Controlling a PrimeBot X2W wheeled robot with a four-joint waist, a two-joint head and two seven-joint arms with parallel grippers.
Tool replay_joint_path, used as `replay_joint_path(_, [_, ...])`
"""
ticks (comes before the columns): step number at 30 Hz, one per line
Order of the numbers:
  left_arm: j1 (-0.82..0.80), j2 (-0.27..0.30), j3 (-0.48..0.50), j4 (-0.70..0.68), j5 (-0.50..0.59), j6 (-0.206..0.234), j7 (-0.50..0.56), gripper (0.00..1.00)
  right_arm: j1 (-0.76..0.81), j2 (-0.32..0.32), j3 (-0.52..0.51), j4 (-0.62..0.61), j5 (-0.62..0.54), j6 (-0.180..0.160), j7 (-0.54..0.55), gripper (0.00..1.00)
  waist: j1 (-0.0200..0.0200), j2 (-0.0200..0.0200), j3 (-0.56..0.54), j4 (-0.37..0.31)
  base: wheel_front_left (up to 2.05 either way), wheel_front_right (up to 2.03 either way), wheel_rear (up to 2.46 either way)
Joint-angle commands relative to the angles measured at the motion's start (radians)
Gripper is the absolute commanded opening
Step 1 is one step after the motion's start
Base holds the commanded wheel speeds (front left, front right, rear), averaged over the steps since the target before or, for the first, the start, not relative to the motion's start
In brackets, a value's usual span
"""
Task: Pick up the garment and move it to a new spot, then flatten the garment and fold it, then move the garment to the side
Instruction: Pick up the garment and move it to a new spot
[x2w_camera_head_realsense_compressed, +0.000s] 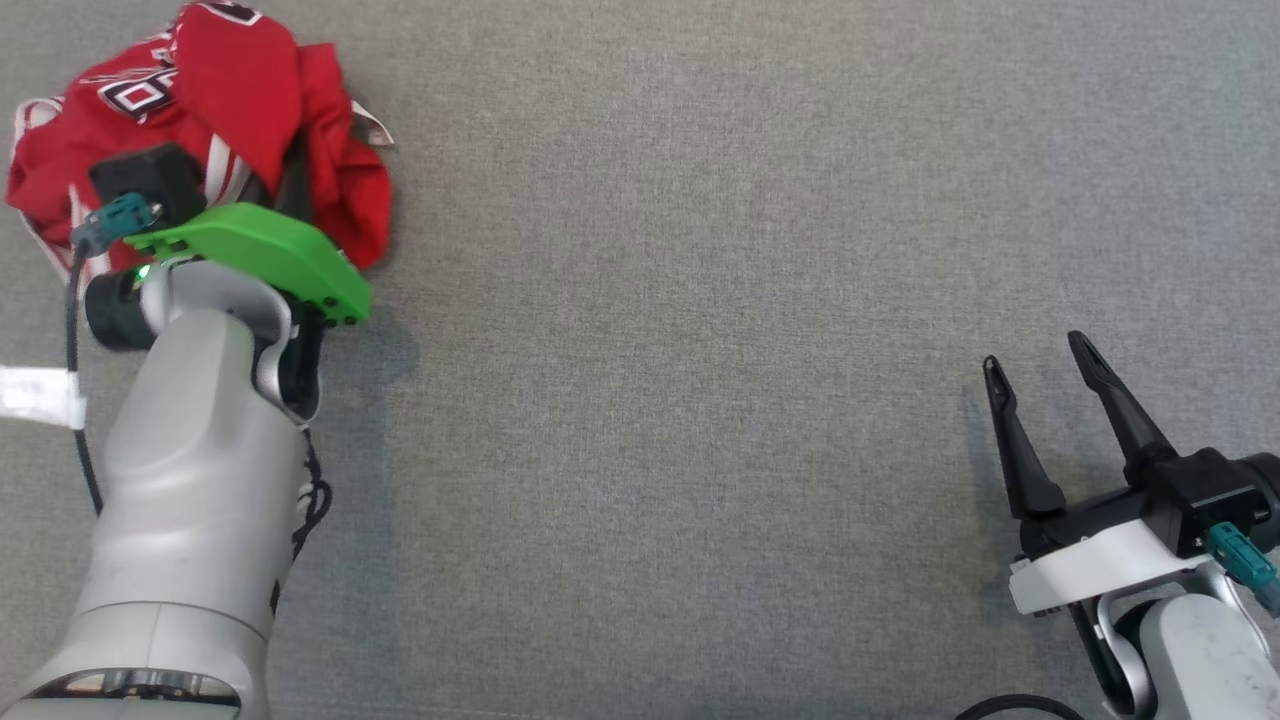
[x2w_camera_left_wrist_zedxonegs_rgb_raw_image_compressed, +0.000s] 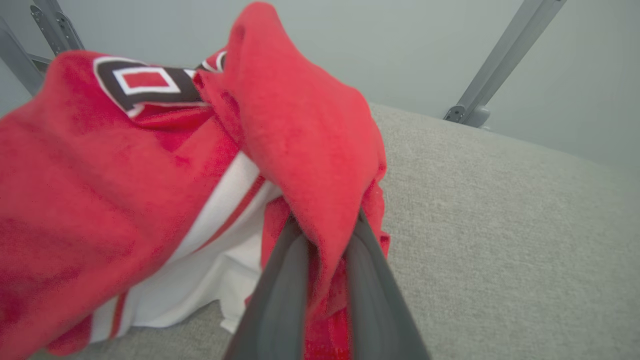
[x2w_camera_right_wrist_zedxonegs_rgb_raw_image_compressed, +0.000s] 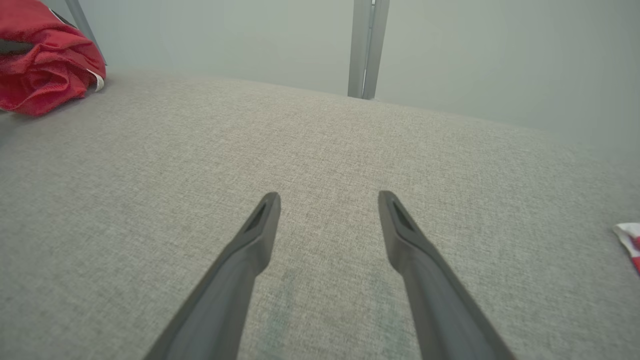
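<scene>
I'm watching the left gripper (x2w_camera_left_wrist_zedxonegs_rgb_raw_image_compressed: 326, 222) pinching a red fold of the garment (x2w_camera_head_realsense_compressed: 250, 100), its two fingers pressing together through the cloth. The garment is lying bunched at the far left of the grey cloth surface (x2w_camera_head_realsense_compressed: 700, 300). The right gripper (x2w_camera_head_realsense_compressed: 1034, 352) is sitting well apart at the near right, fingers spread, gripping nothing.

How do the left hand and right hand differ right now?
The left hand is shut on a fold of the red garment; the right hand is open and empty. The left hand is buried in cloth, the right hand over the bare grey surface. Both have two dark fingers.
</scene>
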Motion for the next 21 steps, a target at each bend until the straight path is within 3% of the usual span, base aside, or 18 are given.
replay_joint_path(1, [0.001,-0.01,-0.038,-0.053,-0.009,-0.004,-0.016,0.0,0.005,0.017,0.0,0.009,0.007,-0.002,-0.003,1.0,-0.0001,0.0,-0.058,0.003,0.0,0.0,0.0])
replay_joint_path(6, [0.06,-0.052,-0.207,-0.297,-0.08,-0.004,0.001,0.0,0.016,0.074,-0.012,0.03,0.007,-0.002,-0.003,1.0,-0.0001,0.0,-0.127,-0.009,0.0,0.0,0.0])
replay_joint_path(7, [0.091,-0.061,-0.263,-0.423,-0.122,-0.004,0.018,0.0,0.019,0.091,-0.015,0.035,0.006,-0.002,-0.003,1.0,-0.0001,0.0,-0.152,-0.021,0.0,0.0,0.0])
replay_joint_path(11, [0.179,-0.073,-0.324,-0.68,-0.152,0.007,0.05,0.0,0.033,0.115,-0.023,0.041,0.006,-0.002,-0.003,1.0,-0.0001,0.0,-0.192,-0.059,0.0,0.0,0.0])
replay_joint_path(16, [0.314,-0.08,-0.417,-0.989,-0.169,0.097,0.134,0.0,0.048,0.135,-0.03,0.044,0.005,-0.002,-0.003,1.0,-0.0001,0.0,-0.217,-0.119,0.0,0.0,0.0])
replay_joint_path(21, [0.435,-0.082,-0.471,-1.132,-0.183,0.193,0.207,0.0,0.054,0.15,-0.039,0.046,0.007,-0.002,-0.003,1.0,-0.0001,0.0,-0.22,-0.178,0.0,0.0,0.0])
